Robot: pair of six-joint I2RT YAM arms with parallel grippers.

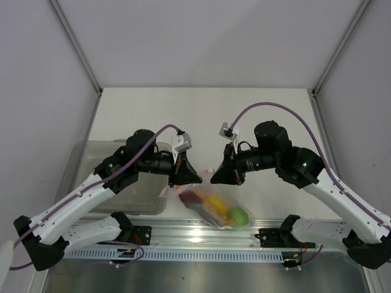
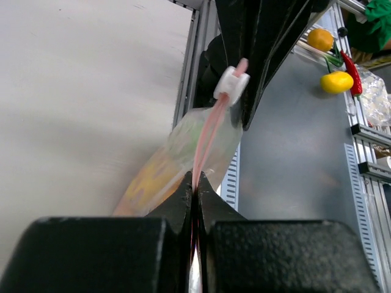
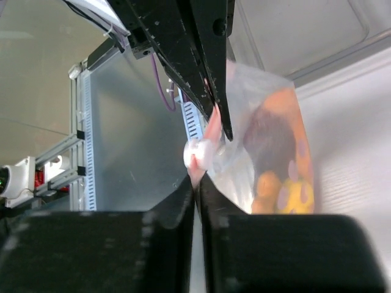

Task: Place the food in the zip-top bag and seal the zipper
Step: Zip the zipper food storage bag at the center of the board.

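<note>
- Aluminium rail [image 1: 201, 235]: at 6 o'clock in the top view, between my two arm bases.
- zip-top bag [image 1: 227, 196]: just past the rail, about 5 o'clock of centre, sagging below both grippers. I cannot tell whether its bottom rests on the table [image 1: 201, 116].
- food: all inside the bag, with the dark-red slice [image 1: 194, 196] at 9 o'clock, the yellow-orange piece [image 1: 214, 201] in the middle and the lime-green fruit [image 1: 238, 215] at 4 o'clock.
- zipper [image 2: 204, 137]: pinkish strip stretched between the grippers. Its white slider [image 2: 231, 82] sits at the right-hand end.
- left gripper [image 2: 194, 183]: fingers together, pinching one end of the zipper.
- right gripper [image 3: 195, 186]: fingers together on the other end, just beside the slider.
- grey bin [image 1: 91, 177]: at 9 o'clock, under my left arm.
- Hazards, as I judge them:
  - Pulling the ends apart too hard could slip the thin strip from a pinch and drop the loaded bag.
  - My fingers cover both ends, so a gap there could go unseen.
</note>
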